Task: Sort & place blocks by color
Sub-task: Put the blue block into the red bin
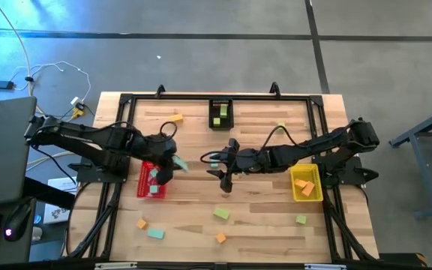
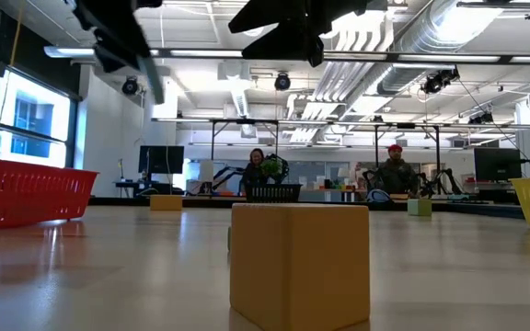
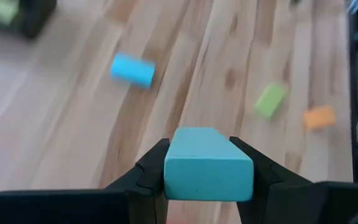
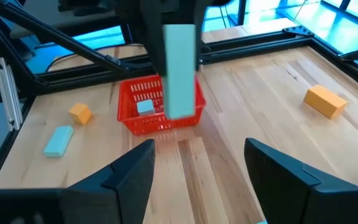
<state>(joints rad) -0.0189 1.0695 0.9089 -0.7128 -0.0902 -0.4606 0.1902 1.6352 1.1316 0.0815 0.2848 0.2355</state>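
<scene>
Between left end effector (image 3: pixel 205 163) fingers: teal block (image 3: pixel 207 171), above table beside red bin (image 4: pixel 157 106).

Wood tabletop, plastic bin

You see a smooth, faintly glossy planked table (image 1: pixel 201 225), a red latticed plastic basket (image 4: pixel 160 115), and a matt teal block (image 3: pixel 207 165).

In the low view both arms are cut off above, and an orange block (image 2: pixel 300 265) hides the table behind.

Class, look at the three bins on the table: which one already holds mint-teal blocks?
The red bin, beside the left end effector, with a mint-teal block inside. The black bin holds lime green blocks, the yellow bin orange ones.
</scene>
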